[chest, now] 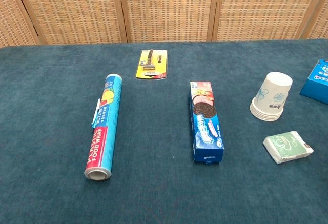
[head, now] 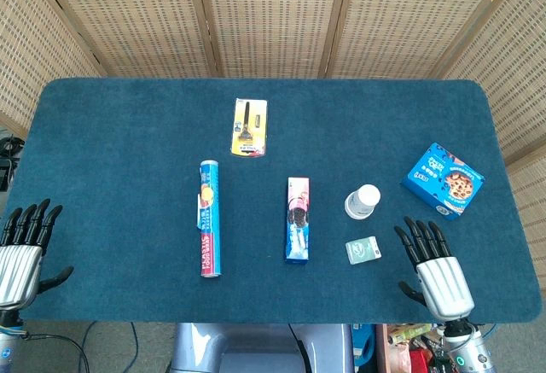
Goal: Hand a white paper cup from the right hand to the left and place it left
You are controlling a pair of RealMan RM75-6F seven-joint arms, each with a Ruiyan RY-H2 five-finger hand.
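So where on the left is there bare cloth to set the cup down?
Bare cloth lies between the left robot hand and the wrap roll, and along the far left. It is crowded on the right: the cup, packet and cookie box cluster by the right robot hand.

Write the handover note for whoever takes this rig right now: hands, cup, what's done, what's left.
Left hand: open, holding nothing, at the table's near left edge.
Right hand: open, holding nothing, at the near right, just right of the small green-and-white packet.
White paper cup: upside down on the blue cloth, on the right side; the chest view shows several rims at its base, so it looks like a nested stack. It stands between the long blue cookie box and the square blue cookie box.
Done: nothing yet; the cup is untouched.
Left: right hand picks up the cup, passes it to the left hand, left hand sets it down on the left.
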